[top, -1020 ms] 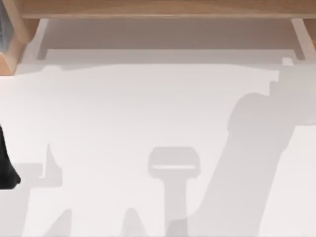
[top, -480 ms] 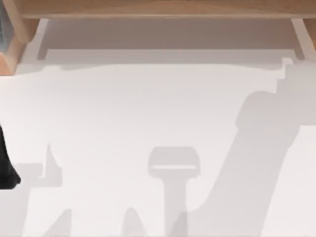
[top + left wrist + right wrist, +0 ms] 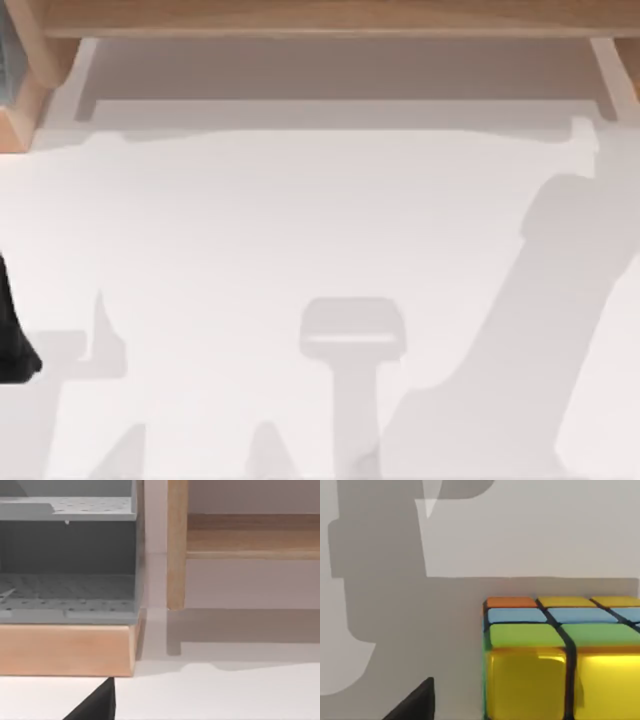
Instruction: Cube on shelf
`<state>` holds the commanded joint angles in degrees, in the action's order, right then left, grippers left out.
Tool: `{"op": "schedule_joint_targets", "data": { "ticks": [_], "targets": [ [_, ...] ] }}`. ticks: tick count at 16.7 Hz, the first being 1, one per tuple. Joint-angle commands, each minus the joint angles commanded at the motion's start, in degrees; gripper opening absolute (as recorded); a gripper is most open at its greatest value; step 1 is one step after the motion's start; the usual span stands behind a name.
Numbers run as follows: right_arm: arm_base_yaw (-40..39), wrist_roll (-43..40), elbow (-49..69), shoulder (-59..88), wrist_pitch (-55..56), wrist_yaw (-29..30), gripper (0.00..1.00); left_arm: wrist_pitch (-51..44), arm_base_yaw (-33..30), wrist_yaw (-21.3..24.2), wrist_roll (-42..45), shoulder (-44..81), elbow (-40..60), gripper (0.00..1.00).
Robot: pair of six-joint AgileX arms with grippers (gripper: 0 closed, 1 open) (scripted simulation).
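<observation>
The cube (image 3: 560, 660) looms close in the right wrist view, with yellow squares on its near face and green, blue, orange and yellow squares on top. A dark edge of my right gripper (image 3: 415, 705) shows beside it, apart from the cube's side. The shelf (image 3: 320, 18) is a light-brown board along the far edge of the top view, with pale supports at both ends. The left wrist view shows the shelf (image 3: 250, 540) and one wooden post (image 3: 176, 545). My left arm (image 3: 12, 335) sits parked at the left edge.
A grey perforated rack (image 3: 67, 555) on a wooden base (image 3: 65, 650) stands at the far left beside the shelf post. The white table (image 3: 250, 230) carries broad arm shadows, the largest at the right.
The right arm's large shadow on the table has slid toward the right edge of the top view. The left arm has stayed still.
</observation>
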<state>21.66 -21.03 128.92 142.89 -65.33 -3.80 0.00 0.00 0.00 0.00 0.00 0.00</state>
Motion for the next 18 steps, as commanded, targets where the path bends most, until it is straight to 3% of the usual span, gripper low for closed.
{"op": "schedule_joint_targets", "data": {
  "ticks": [13, 18],
  "targets": [
    [0.0, 0.0, 0.0, 0.0, 0.0, 0.0, 0.02, 0.0, 0.0, 0.0, 0.0, 0.0, 0.0, 1.00],
    [0.0, 0.0, 0.0, 0.0, 0.0, 0.0, 0.00, 0.0, 0.0, 0.0, 0.0, 0.0, 0.0, 1.00]
  ]
}}
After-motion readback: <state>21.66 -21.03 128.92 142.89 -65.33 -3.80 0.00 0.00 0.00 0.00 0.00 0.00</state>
